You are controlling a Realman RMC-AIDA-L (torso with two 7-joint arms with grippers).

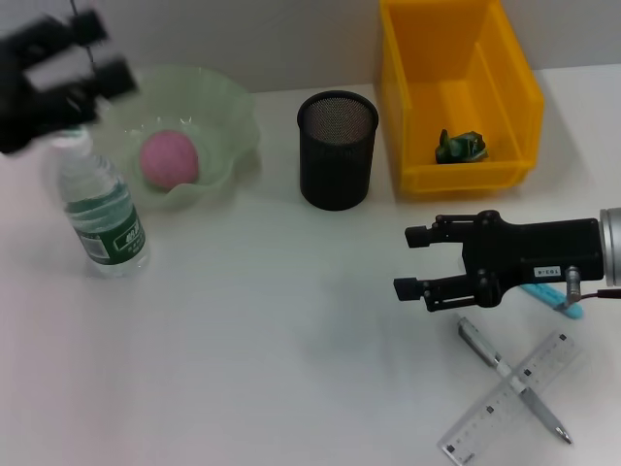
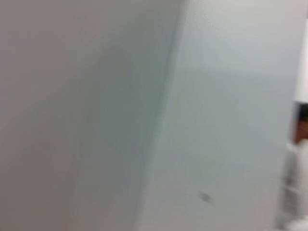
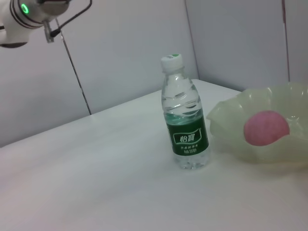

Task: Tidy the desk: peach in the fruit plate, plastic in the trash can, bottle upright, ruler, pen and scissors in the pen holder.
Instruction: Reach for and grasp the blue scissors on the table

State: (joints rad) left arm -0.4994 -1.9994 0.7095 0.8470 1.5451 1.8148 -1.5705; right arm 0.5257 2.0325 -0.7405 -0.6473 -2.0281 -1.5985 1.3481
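The water bottle stands upright with its green label, left of the pale green fruit plate, and shows again as the bottle in the right wrist view. The pink peach lies in the plate. My left gripper hovers open just above the bottle's cap, blurred. Crumpled green plastic rests in the yellow trash can. The black mesh pen holder stands mid-table. My right gripper is open and empty, above the blue-handled scissors. A pen crosses a clear ruler.
The left wrist view shows a blank wall and a blurred person at the right edge. From the right wrist, the peach and the plate sit right of the bottle, with the left arm high behind it. Bare white tabletop spreads between bottle and right gripper.
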